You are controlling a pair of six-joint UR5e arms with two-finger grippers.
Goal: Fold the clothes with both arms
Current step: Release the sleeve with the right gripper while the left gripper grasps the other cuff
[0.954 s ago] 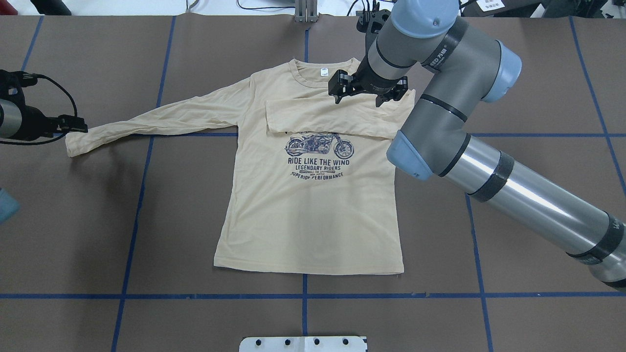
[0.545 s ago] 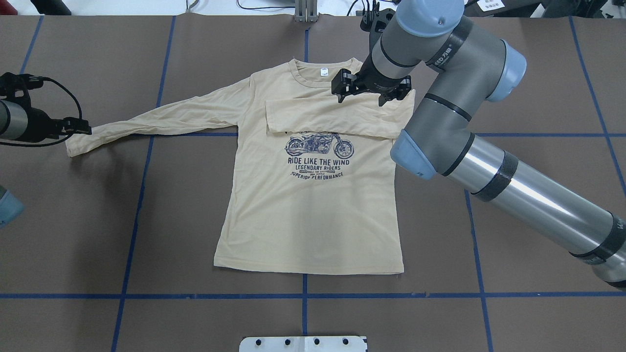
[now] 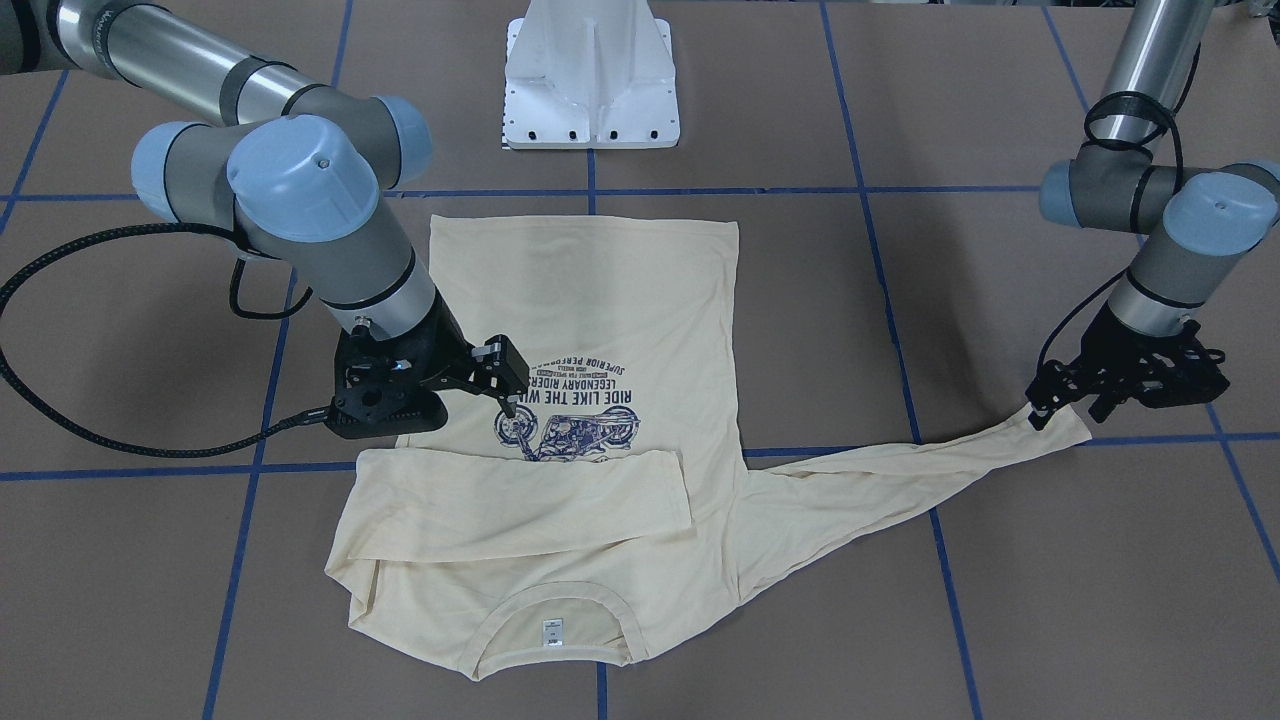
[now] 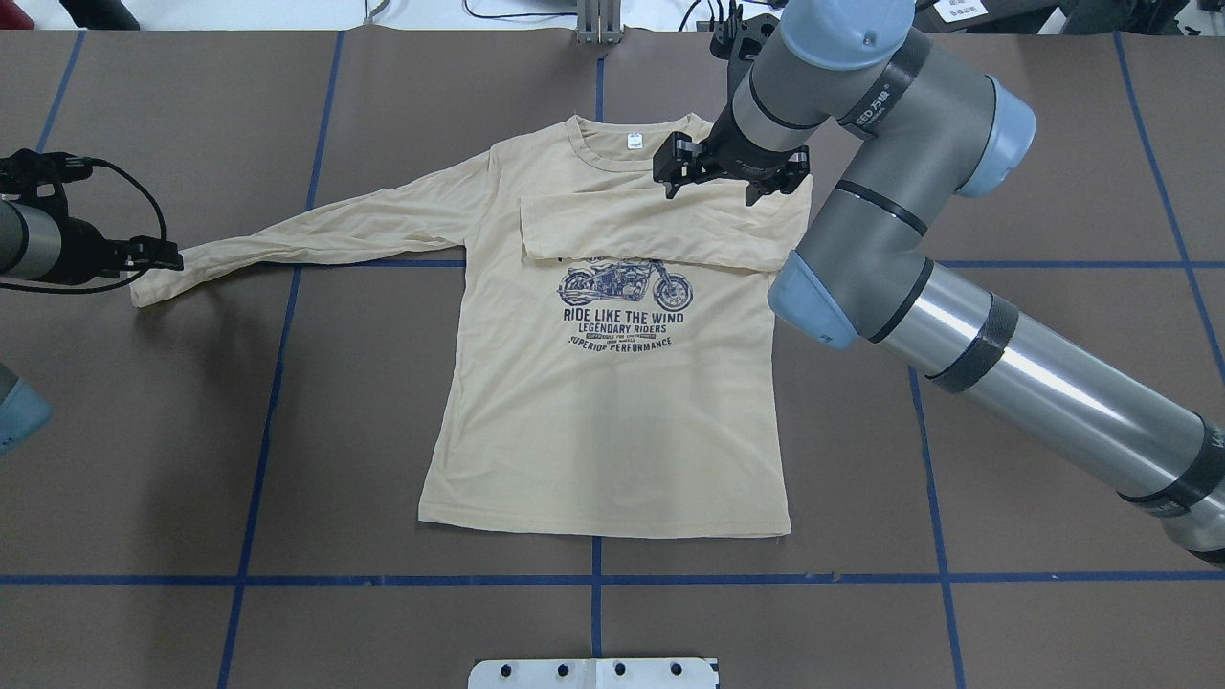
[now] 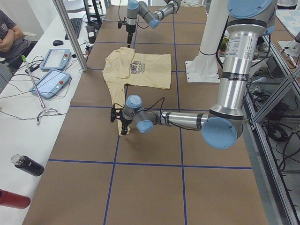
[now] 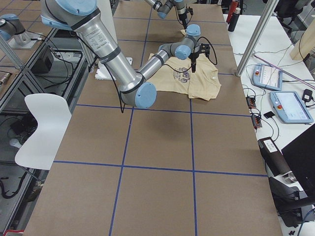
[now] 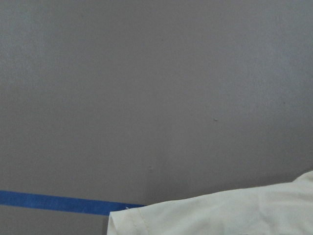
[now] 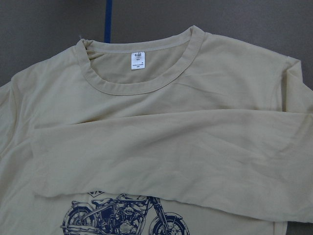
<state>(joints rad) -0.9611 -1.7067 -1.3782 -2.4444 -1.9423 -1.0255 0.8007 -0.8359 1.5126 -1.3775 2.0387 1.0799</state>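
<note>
Overhead exterior view. The shirt (image 4: 593,421) is laid flat and print-up at the centre of the desk (image 4: 144,478), with the collar (image 4: 612,158) toward the top of the frame. One sleeve (image 4: 651,225) is folded across the chest, just above the motorcycle print (image 4: 624,306). The other sleeve (image 4: 335,230) is stretched toward the left edge of the frame, and its cuff (image 4: 144,285) lies on the desk.

The right hand (image 4: 710,184) is held over the upper edge of the folded sleeve, to the right of the collar. Its fingers (image 4: 668,184) are spread apart and nothing is gripped between them. The left hand (image 4: 165,258) is placed at the cuff of the stretched sleeve. It is open and not yet closed on the cloth; only cloth and desk are shown in the left wrist view.

Risks, as judged:
- **Slipping:** if the cuff is pinched only at its edge, the thin jersey may slip out while being carried, and the sleeve would be dropped short of the chest.
- **Dragging:** if the sleeve is dragged rather than lifted, the body of the shirt may be pulled leftward and the flat lay spoiled.
- **Snagging:** if the right hand is lowered or drawn away carelessly, the folded sleeve may be caught by a finger and its fold undone.
- **Crossing arms:** a meeting of the two arms above the chest is also to be guarded against.
</note>
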